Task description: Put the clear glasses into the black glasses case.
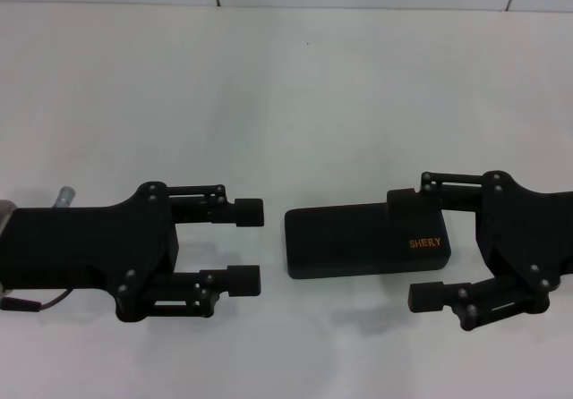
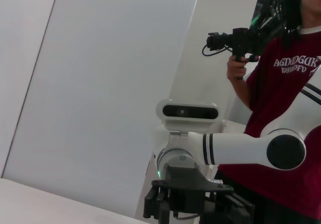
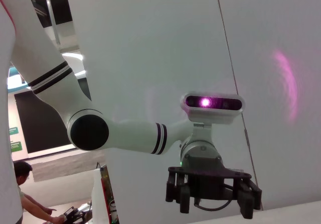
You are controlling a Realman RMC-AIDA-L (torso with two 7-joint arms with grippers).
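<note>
Head view first: the black glasses case (image 1: 367,239) lies shut on the white desk (image 1: 286,86), lid down, lettering up. Its long axis runs straight from one tool to the other, the lettered end toward the right tool (image 1: 423,243). That tool hovers high above the case's near end, jaws wide, one finger in line with the case's far edge, the other hanging clear on the robot's side, gripping nothing. The left tool (image 1: 250,246) hovers just as high beyond the case's other end, jaws partly open, empty too. The clear glasses? Nowhere to be seen, so either they are already inside or out of view; I can't say which.

Left wrist view: only the right tool (image 2: 195,204) facing it across the gap, no case.

Right wrist view: the left tool (image 3: 213,196), fingers apart, nothing held.
</note>
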